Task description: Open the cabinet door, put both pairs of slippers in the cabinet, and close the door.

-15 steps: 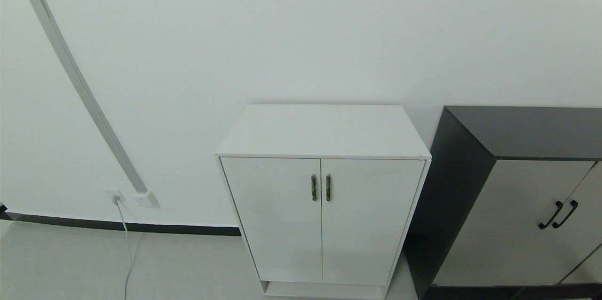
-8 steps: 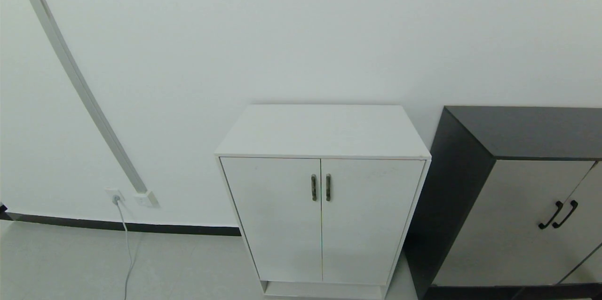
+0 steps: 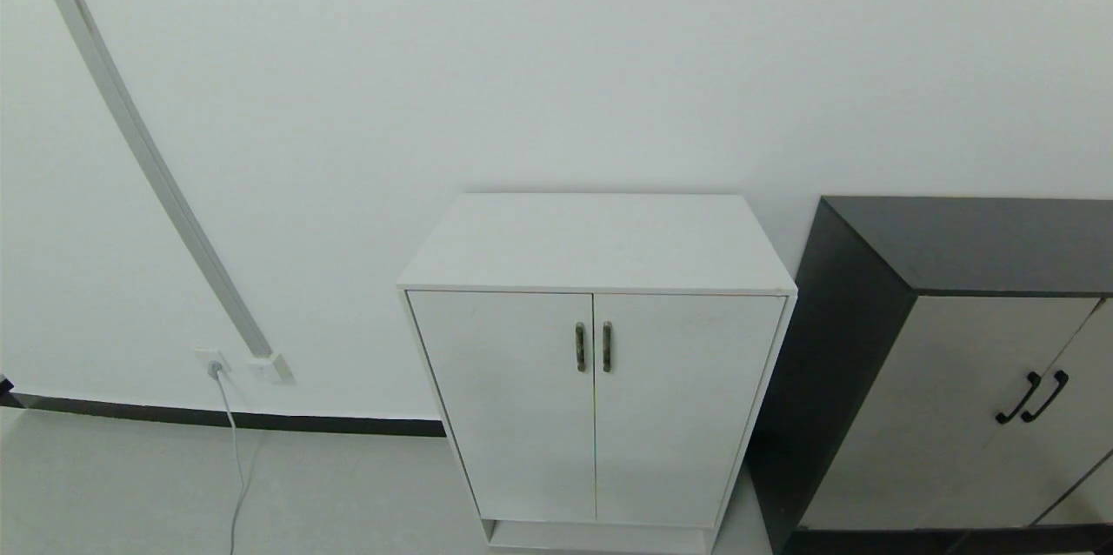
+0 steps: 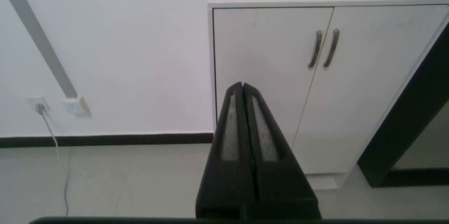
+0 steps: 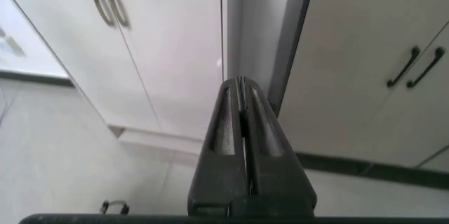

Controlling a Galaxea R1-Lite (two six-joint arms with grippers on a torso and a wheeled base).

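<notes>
The white cabinet (image 3: 600, 242) stands against the wall (image 3: 556, 59), straight ahead, with both doors closed. The left door handle (image 3: 580, 347) and the right door handle (image 3: 607, 346) sit side by side at the middle seam, each with its long axis upright. The left gripper (image 4: 243, 87) has its fingers pressed together on nothing and points at the left door, well apart from it. The right gripper (image 5: 240, 82), also closed and empty, points toward the gap beside the black cabinet (image 3: 956, 242). The handles lie between both arms; the right one seems nearer, and its fingers must open sideways around the bar
</notes>
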